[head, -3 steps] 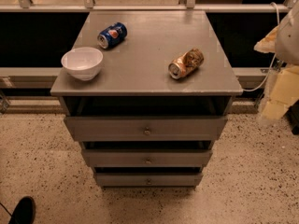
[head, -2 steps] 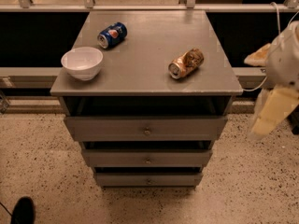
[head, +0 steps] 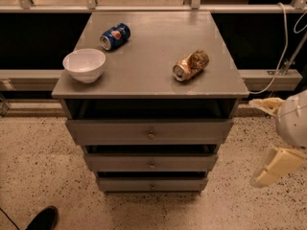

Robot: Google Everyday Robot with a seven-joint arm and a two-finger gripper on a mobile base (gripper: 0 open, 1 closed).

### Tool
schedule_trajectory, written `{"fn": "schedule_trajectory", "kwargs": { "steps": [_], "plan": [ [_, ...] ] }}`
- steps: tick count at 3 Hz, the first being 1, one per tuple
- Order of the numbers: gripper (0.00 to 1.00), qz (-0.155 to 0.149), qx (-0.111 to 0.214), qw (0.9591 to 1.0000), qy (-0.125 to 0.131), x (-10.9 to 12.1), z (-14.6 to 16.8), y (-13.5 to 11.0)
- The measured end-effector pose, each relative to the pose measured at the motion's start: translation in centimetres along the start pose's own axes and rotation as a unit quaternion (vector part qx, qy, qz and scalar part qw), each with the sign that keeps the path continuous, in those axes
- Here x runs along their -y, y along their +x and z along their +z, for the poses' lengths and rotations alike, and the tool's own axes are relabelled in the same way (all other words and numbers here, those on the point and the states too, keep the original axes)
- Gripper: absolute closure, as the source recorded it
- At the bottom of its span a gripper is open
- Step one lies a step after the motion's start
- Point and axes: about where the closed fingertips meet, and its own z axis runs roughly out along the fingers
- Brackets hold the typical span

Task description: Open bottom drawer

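Note:
A grey cabinet (head: 148, 80) stands in the middle with three drawers. The bottom drawer (head: 152, 184) has the narrowest front and a small round knob (head: 152, 186); it looks shut. The middle drawer (head: 151, 163) and the widest top drawer (head: 149, 132) sit above it. My gripper (head: 273, 143) is at the right edge, beside the cabinet and apart from it. Its cream fingers (head: 271, 167) show only in part.
On the cabinet top lie a white bowl (head: 84, 64), a blue can (head: 115, 36) on its side and a crushed brown can (head: 191, 65). A black shoe (head: 42, 219) is at the lower left on the speckled floor. A rail and cables run behind.
My gripper has moved down along the right edge. The drawers have not moved.

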Motion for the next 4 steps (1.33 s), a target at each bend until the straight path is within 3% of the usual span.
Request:
{"fn": "schedule_trajectory", "kwargs": {
  "steps": [1,2,3,4],
  "plan": [
    [0.00,0.000,0.003,0.9999,-0.012,0.0,1.6,-0.1],
    [0.00,0.003,0.077,0.9963,-0.037,-2.4,8.4,-0.2],
    [0.00,0.023,0.189,0.9813,-0.028,-3.6,15.0,-1.5],
    [0.00,-0.001,0.296,0.9551,0.004,-2.1,18.6,-1.9]
  ]
}}
